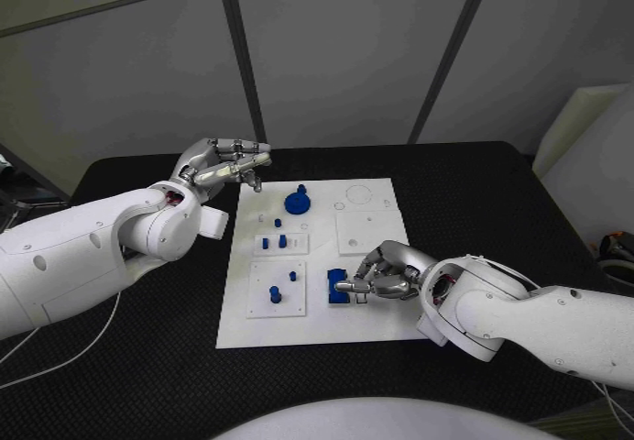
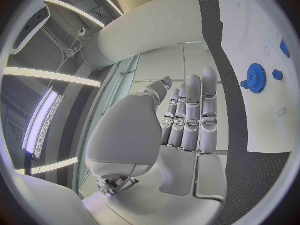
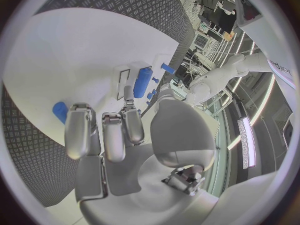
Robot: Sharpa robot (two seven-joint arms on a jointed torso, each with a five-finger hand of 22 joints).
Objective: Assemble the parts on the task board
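Over the white task board [image 1: 377, 316], near its front edge, the right hand [image 1: 383, 275] hovered with fingers curled near a blue block [image 1: 338, 286], not gripping it; it looked rigid, light, slippery, best pinched across flat sides. The left hand [image 1: 227, 165] hovered empty, fingers together.

The task board [image 1: 374, 316] looks smooth matt white, the blue parts [image 1: 299, 201] plastic, the table [image 1: 158, 367] rough black.
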